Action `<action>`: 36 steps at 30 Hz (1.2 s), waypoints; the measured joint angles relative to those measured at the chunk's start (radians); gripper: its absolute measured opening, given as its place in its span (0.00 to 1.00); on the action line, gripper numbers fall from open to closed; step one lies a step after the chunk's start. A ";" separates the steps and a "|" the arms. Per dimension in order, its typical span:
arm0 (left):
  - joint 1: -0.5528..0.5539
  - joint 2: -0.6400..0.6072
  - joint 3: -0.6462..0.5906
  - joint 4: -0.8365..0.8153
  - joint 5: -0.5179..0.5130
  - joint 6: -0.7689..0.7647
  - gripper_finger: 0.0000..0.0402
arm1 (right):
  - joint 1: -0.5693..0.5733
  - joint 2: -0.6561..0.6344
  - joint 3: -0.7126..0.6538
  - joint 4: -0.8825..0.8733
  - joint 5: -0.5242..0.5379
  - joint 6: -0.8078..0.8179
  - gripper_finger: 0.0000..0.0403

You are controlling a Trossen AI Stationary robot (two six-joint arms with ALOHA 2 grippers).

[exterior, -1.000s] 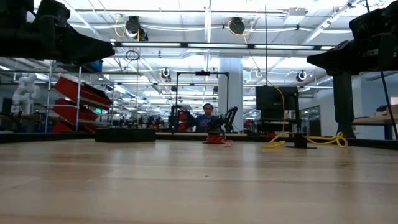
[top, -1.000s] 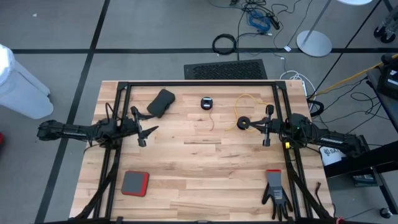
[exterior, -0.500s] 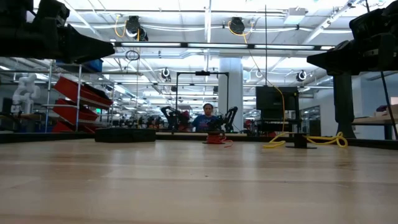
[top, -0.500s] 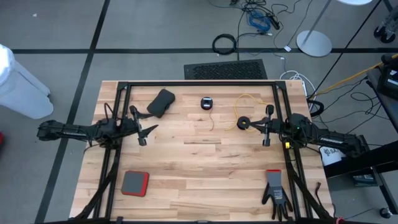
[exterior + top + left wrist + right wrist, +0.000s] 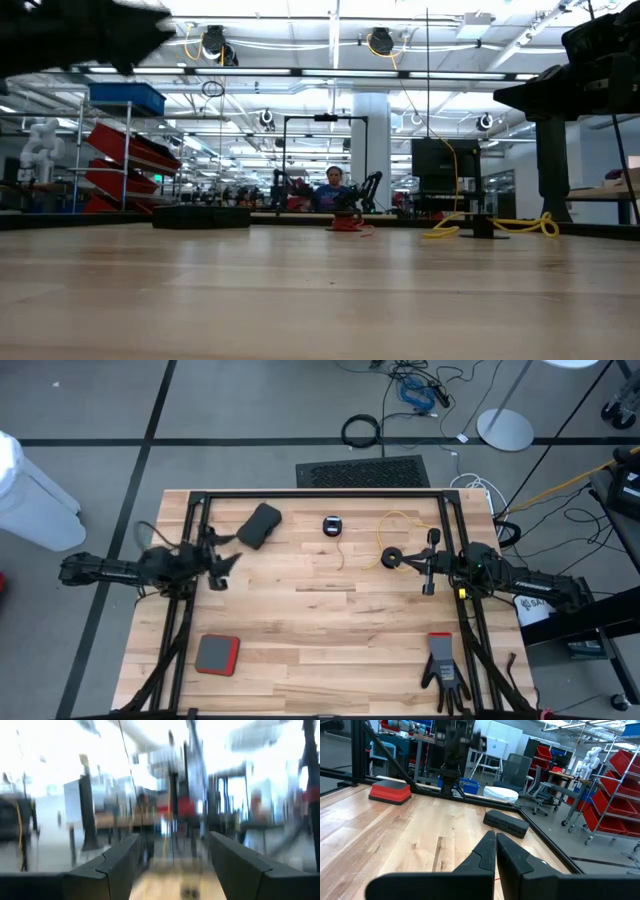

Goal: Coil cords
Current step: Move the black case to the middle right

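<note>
The yellow cord (image 5: 405,525) lies in a loose loop at the far right of the table and ends in a round black reel (image 5: 391,558). The red-orange cord's reel (image 5: 333,526) sits at the far middle, its thin cord (image 5: 341,552) trailing toward the near edge. The low view shows both on the wood, yellow cord (image 5: 500,226) and red-orange cord (image 5: 347,224). My left gripper (image 5: 222,562) hovers open at the left, tipped upward, with nothing between its fingers (image 5: 117,865). My right gripper (image 5: 496,851) hovers shut at the right, just beside the yellow cord's reel.
A black case (image 5: 259,525) lies at the far left, a red pad (image 5: 217,654) at the near left and a black-and-red glove (image 5: 443,665) at the near right. Black frame rails (image 5: 320,494) run along the far edge and down both sides.
My left gripper has risen and tipped its fingers upward, staying open; in the low view it has gone up toward the picture's top. My right gripper and the cords have kept still.
</note>
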 joint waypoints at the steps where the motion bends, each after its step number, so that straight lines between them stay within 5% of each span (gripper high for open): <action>1: 0.000 0.008 0.002 0.078 0.014 0.012 0.61 | 0.000 0.000 0.000 0.000 0.000 0.000 0.00; 5: 0.000 0.045 0.088 0.218 0.100 0.024 0.61 | 0.000 0.000 0.000 0.000 0.000 0.000 0.00; 12: 0.000 0.167 0.375 0.026 0.176 0.025 0.61 | 0.000 0.000 0.000 0.000 0.000 0.000 0.00; 24: 0.000 0.487 0.947 -1.065 -0.030 0.032 0.61 | 0.000 0.000 0.000 0.000 0.000 0.000 0.00; 31: 0.000 0.576 0.937 -1.391 -0.050 -0.105 0.61 | 0.000 0.000 0.000 0.000 0.000 0.000 0.00; 36: 0.000 0.618 0.822 -1.411 -0.050 -0.215 0.61 | 0.000 0.000 0.000 0.000 0.000 0.000 0.00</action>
